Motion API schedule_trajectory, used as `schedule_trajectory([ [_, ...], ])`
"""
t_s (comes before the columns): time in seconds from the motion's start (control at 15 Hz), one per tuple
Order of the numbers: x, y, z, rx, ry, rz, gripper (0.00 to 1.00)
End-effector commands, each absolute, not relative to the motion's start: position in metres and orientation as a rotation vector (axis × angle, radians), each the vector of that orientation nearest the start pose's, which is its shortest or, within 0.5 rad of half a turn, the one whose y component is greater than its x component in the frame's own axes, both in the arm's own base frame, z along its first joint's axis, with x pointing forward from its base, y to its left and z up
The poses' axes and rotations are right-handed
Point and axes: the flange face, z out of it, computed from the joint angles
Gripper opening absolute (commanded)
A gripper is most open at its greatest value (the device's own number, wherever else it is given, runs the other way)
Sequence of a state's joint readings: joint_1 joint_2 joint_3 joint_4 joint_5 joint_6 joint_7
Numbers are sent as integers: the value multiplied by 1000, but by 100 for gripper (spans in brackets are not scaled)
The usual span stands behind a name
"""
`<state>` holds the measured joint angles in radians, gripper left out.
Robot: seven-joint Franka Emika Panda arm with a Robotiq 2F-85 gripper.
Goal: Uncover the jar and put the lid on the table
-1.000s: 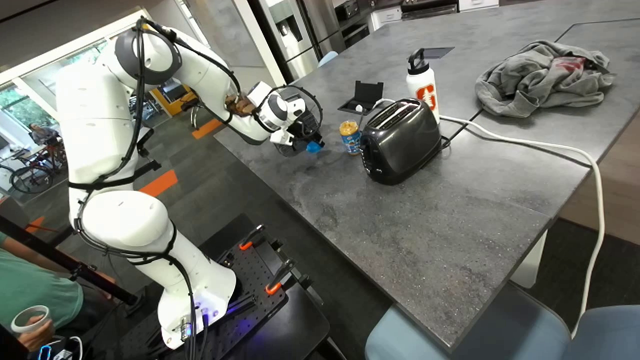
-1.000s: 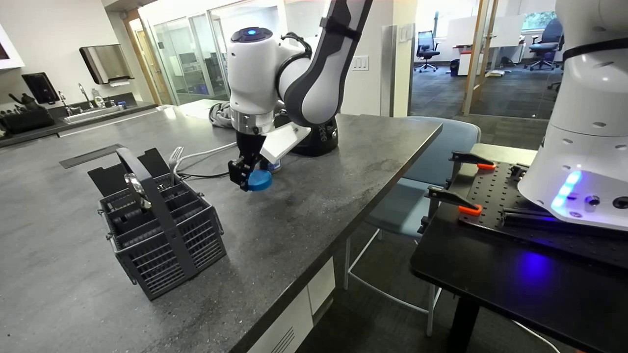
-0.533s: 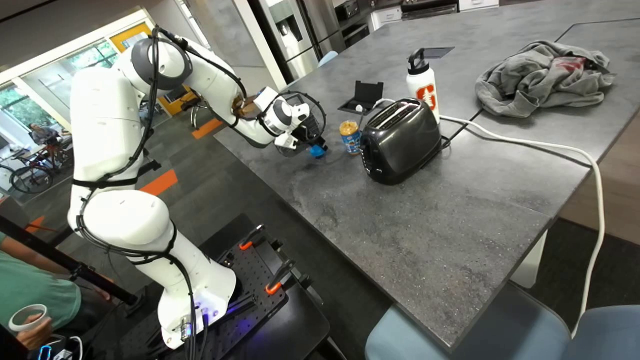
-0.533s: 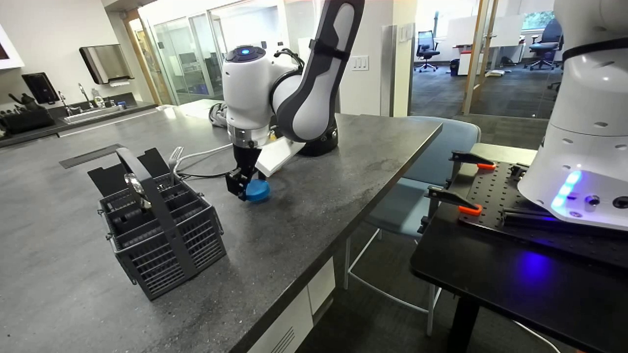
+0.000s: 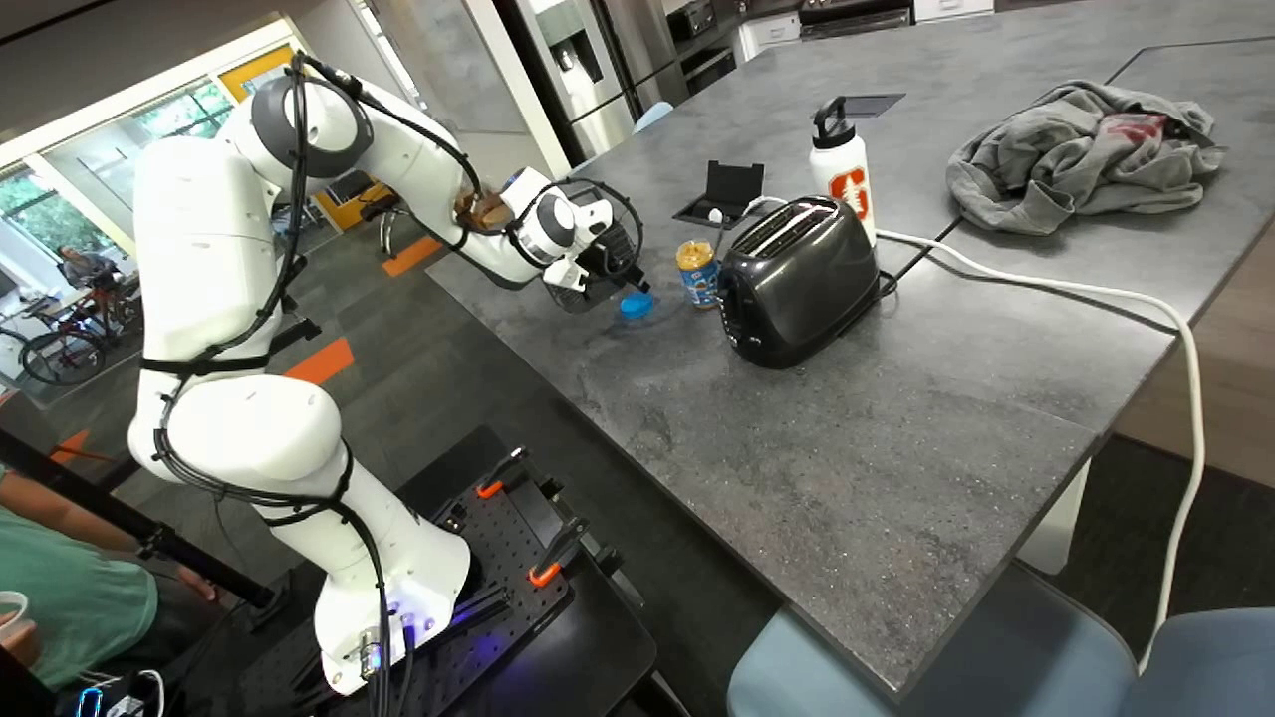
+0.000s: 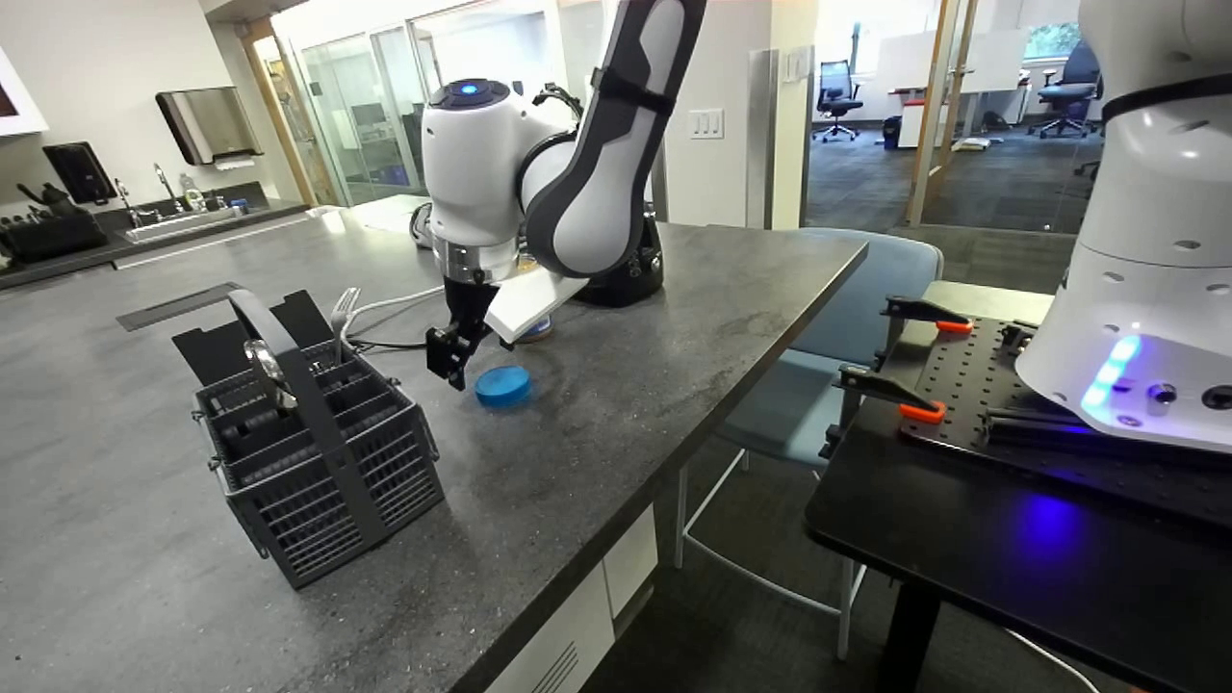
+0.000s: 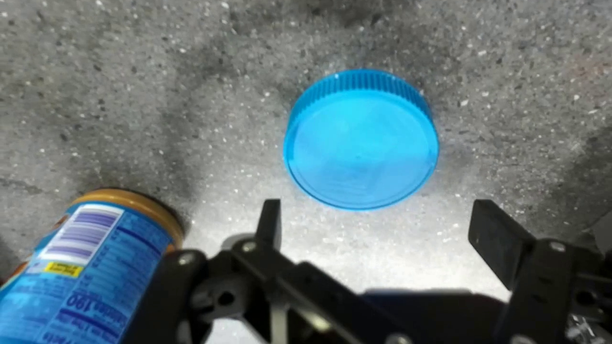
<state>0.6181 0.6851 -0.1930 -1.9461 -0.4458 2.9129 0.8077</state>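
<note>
The blue lid [image 7: 361, 148] lies flat on the grey table [image 7: 143, 95], apart from the jar; it also shows in both exterior views [image 5: 636, 305] [image 6: 502, 385]. The jar [image 5: 699, 277], with a blue label and tan contents, stands uncovered on the table beside the toaster. In the wrist view the jar [image 7: 95, 272] is at the lower left, partly cut off; in an exterior view the jar [image 6: 537, 329] is mostly hidden behind the gripper. My gripper [image 7: 375, 224] is open and empty, its fingers wide apart just off the lid; in an exterior view the gripper [image 6: 476, 358] is beside and above it.
The black toaster [image 5: 797, 284] stands close to the jar, with the white bottle [image 5: 847, 184] behind it. A white cord [image 5: 1056, 279] and a grey cloth [image 5: 1076, 164] lie farther off. The dark mesh basket [image 6: 337, 472] with utensils stands near the gripper.
One second ago the gripper held the lid above the table. It lowered it, then opened and let go. The lid now rests on the table and the gripper has drawn back slightly.
</note>
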Motion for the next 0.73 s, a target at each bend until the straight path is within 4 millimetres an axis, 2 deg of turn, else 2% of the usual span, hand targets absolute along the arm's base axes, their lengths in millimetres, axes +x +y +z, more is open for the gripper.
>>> schedule_trajectory([
  [0.0, 552, 285, 193, -3131, -150, -627, 100],
  [0.4, 532, 270, 252, -3114, -141, -676, 100],
  [0.67, 520, 263, 277, -3088, -145, -702, 100],
])
